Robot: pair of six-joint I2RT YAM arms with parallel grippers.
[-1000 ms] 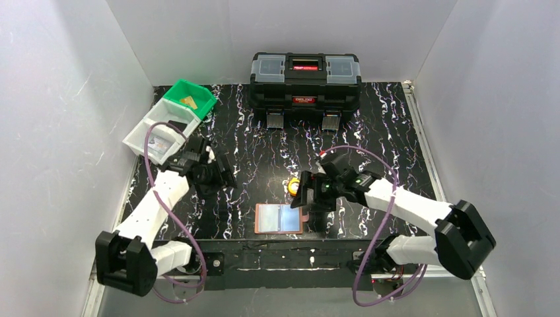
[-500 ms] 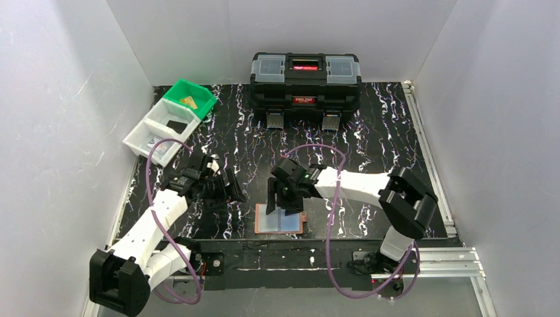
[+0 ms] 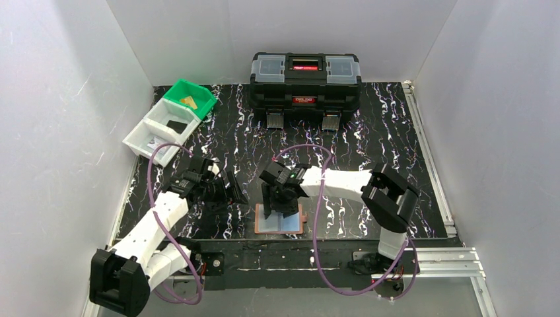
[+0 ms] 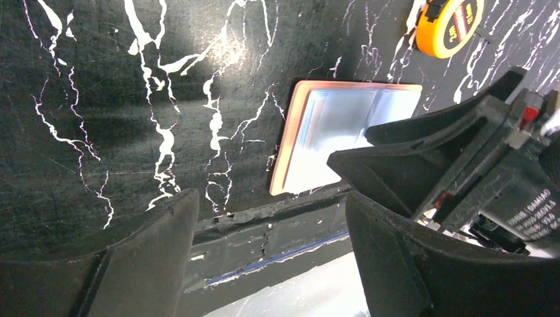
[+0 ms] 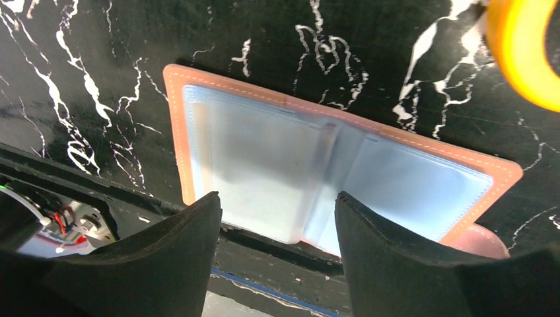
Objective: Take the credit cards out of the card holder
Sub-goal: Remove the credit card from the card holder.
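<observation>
The card holder [image 3: 290, 224] lies open and flat by the table's front edge, tan-rimmed with pale blue clear sleeves [image 5: 264, 165]. My right gripper [image 3: 277, 203] hovers over its left half, open; the sleeves' near edge shows between its fingertips [image 5: 277, 211], and nothing is gripped. My left gripper [image 3: 228, 191] stands open to the left of the holder [image 4: 343, 125], with only the table edge between its fingers [image 4: 271, 224]. A gold-tan credit card [image 3: 190, 101] lies in the green bin and a black card [image 3: 175, 125] in the white bin. Whether a card sits in the sleeves I cannot tell.
A yellow tape measure [image 4: 450, 25] sits just beyond the holder, also at the right wrist view's corner [image 5: 525, 53]. A black toolbox [image 3: 305, 79] stands at the back. The green bin [image 3: 201, 109] and white bin [image 3: 135, 139] are at the back left.
My right arm has swung left from beside the tape measure to above the card holder, its jaws narrowing a little. My left gripper has shifted right, toward the holder.
</observation>
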